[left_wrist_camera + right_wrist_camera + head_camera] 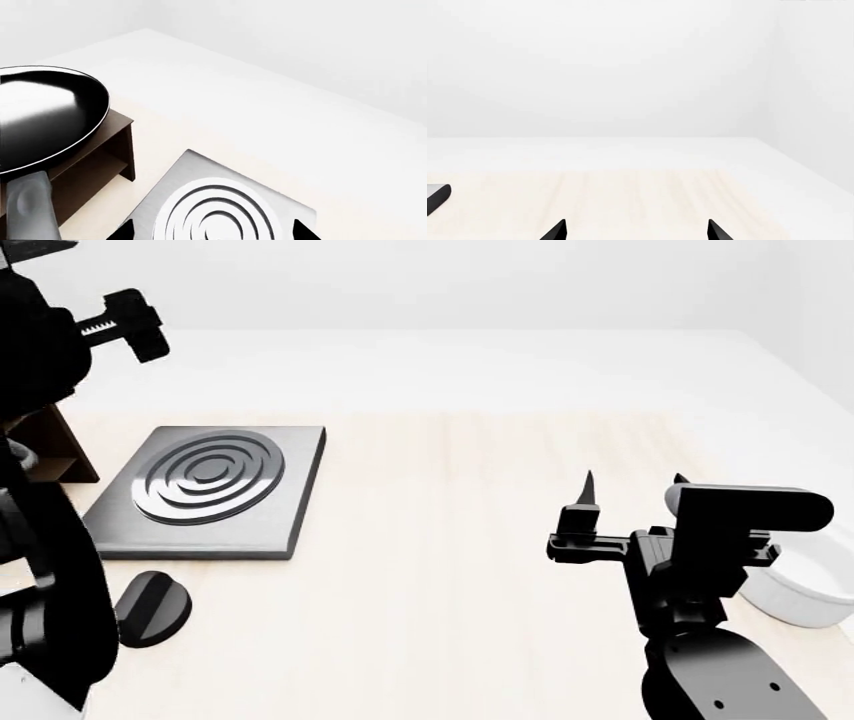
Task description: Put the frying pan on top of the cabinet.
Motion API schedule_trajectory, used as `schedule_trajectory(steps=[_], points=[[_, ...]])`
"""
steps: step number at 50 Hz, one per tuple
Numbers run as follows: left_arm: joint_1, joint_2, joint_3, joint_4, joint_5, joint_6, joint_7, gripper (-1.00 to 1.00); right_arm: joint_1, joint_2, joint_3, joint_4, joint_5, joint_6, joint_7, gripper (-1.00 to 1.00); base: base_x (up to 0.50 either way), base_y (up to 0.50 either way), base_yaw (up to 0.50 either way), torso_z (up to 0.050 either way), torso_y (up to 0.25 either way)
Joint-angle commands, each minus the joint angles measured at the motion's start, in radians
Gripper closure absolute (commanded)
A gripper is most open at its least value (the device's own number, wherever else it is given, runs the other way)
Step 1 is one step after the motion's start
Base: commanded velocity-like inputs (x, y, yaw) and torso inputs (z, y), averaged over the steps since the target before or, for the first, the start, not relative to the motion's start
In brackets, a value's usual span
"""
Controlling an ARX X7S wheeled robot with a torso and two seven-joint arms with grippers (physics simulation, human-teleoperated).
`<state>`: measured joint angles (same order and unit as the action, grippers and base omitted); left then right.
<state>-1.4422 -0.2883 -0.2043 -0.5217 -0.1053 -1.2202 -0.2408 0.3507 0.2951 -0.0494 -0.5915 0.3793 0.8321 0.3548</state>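
White walls, pale wood counter (454, 540). Frying pan (47, 117) lies over dark cabinet (100, 160), handle jutting off edge; whether bowl rests flat on top, cannot tell. Placement looks nearly or fully done. Left tool (213, 232) above ringed burner plate (220, 210), tips spread, empty. Right tool (630, 498) spread, empty, idle near white bowl (801, 590). Left: confirm pan settled, withdraw arm.

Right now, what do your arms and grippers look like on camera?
Both arms are matte black with blocky housings. The right gripper has two thin pointed black fingers on a crossbar; its rounded lower link carries small pale dots. The left arm shows a toothed, clamp-like part. No cables visible.
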Motion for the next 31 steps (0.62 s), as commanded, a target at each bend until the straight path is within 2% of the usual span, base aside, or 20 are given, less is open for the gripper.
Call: schedule_trajectory(steps=[1, 3, 5, 10, 15, 18, 22, 31], points=[[0.456, 0.055, -0.006, 1.021, -0.501, -0.350, -0.055, -1.00, -0.002, 0.004, -0.001, -0.012, 0.005, 0.002, 0.006, -1.00, 0.00, 0.00, 0.00, 0.000, 0.000], [0.526, 0.024, -0.001, 1.062, -0.766, -0.349, -0.181, -1.00, -0.003, 0.004, -0.006, -0.012, 0.003, 0.001, 0.007, -1.00, 0.00, 0.00, 0.00, 0.000, 0.000], [0.619, 0.031, 0.010, 1.138, -0.815, -0.322, -0.185, -1.00, -0.004, 0.005, -0.004, -0.020, 0.007, 0.004, 0.008, -1.00, 0.00, 0.00, 0.00, 0.000, 0.000], [0.819, 0.013, 0.109, 1.215, -0.751, -0.126, -0.117, -1.00, -0.008, 0.009, -0.002, -0.038, 0.014, 0.009, 0.011, -1.00, 0.00, 0.00, 0.00, 0.000, 0.000], [0.922, 0.024, 0.133, 1.207, -0.728, -0.030, -0.069, -1.00, -0.007, 0.012, -0.008, -0.037, 0.012, 0.006, 0.010, -1.00, 0.00, 0.00, 0.00, 0.000, 0.000], [0.971, 0.018, 0.180, 1.167, -0.659, 0.068, -0.040, -1.00, -0.010, 0.014, -0.008, -0.047, 0.015, 0.009, 0.012, -1.00, 0.00, 0.00, 0.00, 0.000, 0.000], [0.984, 0.004, 0.226, 1.148, -0.604, 0.131, -0.023, -1.00, -0.009, 0.017, -0.010, -0.051, 0.016, 0.008, 0.012, -1.00, 0.00, 0.00, 0.00, 0.000, 0.000], [0.985, -0.003, 0.235, 1.128, -0.611, 0.138, -0.008, -1.00, -0.008, 0.021, -0.025, -0.047, 0.010, 0.002, 0.015, -1.00, 0.00, 0.00, 0.00, 0.000, 0.000]])
